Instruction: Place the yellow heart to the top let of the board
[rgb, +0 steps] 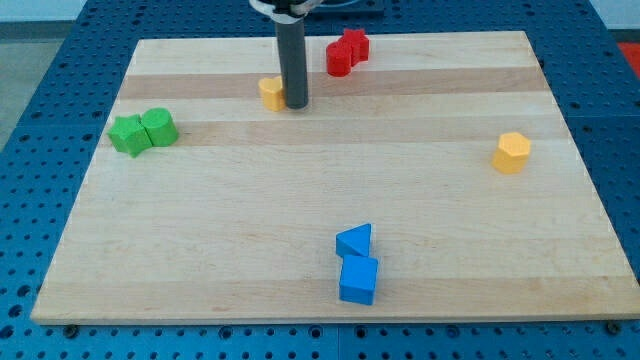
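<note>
The yellow heart lies on the wooden board near the view's top, left of centre. My rod comes down from the view's top and my tip rests right against the heart's right side, touching it or nearly so. The rod hides part of the heart's right edge. The board's top left corner lies further to the view's left of the heart.
Two green blocks sit touching at the left. A red block is right of the rod at the top. A yellow hexagon is at the right. A blue triangle and a blue cube sit at the bottom centre.
</note>
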